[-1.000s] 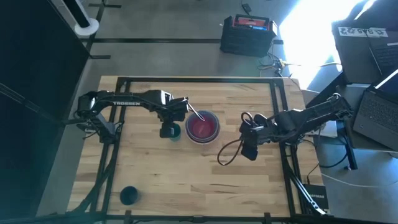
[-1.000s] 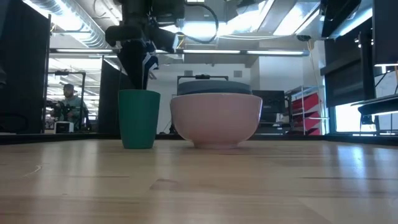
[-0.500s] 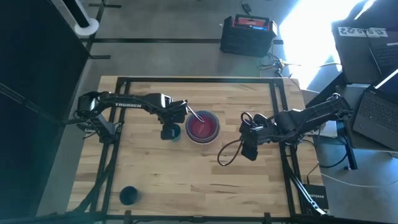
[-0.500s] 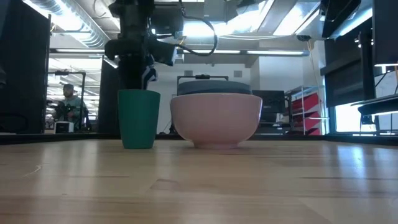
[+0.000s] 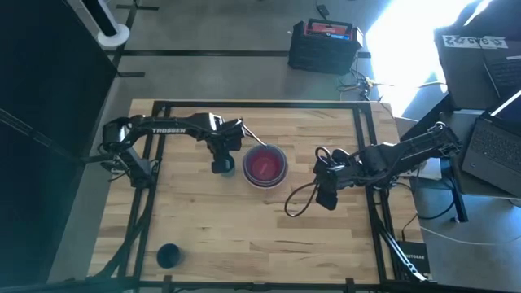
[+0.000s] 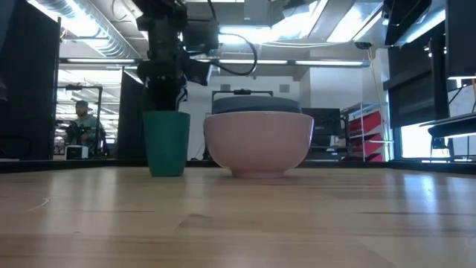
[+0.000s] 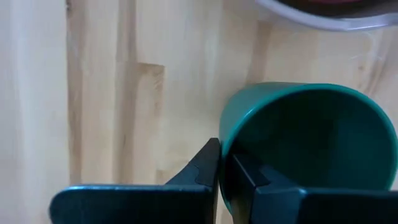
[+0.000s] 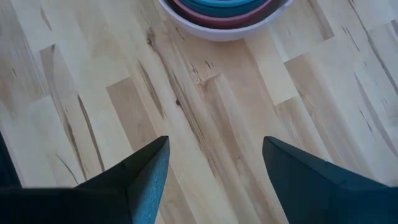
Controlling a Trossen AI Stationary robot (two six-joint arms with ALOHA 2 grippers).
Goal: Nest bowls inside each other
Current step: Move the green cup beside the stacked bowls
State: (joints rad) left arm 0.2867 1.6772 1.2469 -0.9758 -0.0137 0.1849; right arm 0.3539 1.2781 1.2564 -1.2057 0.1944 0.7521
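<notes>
A small dark teal bowl (image 5: 225,168) stands upright on the table, just left of a nested stack of bowls (image 5: 264,165). The stack has a pale pink bowl (image 6: 258,143) outside, a grey-blue rim above it and red inside. My left gripper (image 7: 222,174) reaches down from above and is shut on the teal bowl (image 6: 166,143). My right gripper (image 8: 214,155) hangs open over bare wood to the right of the stack (image 8: 217,15). A second small teal bowl (image 5: 168,255) sits near the front left corner. My left gripper pinches the teal bowl's wall at the rim (image 7: 222,146), on the side away from the stack. One finger (image 7: 249,180) is inside the bowl and the other (image 7: 204,171) outside. The fingers point down from above. The bowl stands upright with its base on the table.
The wooden table top (image 5: 244,236) lies bare toward the near edge. A dark metal frame (image 5: 260,104) runs round the table. A cable (image 5: 297,199) loops below the right arm. A person (image 6: 80,123) is in the room beyond the far edge.
My left gripper has sunk onto the teal bowl, drifted a little toward the far edge, and shut on the bowl's rim. The bowl stays standing on the table.
</notes>
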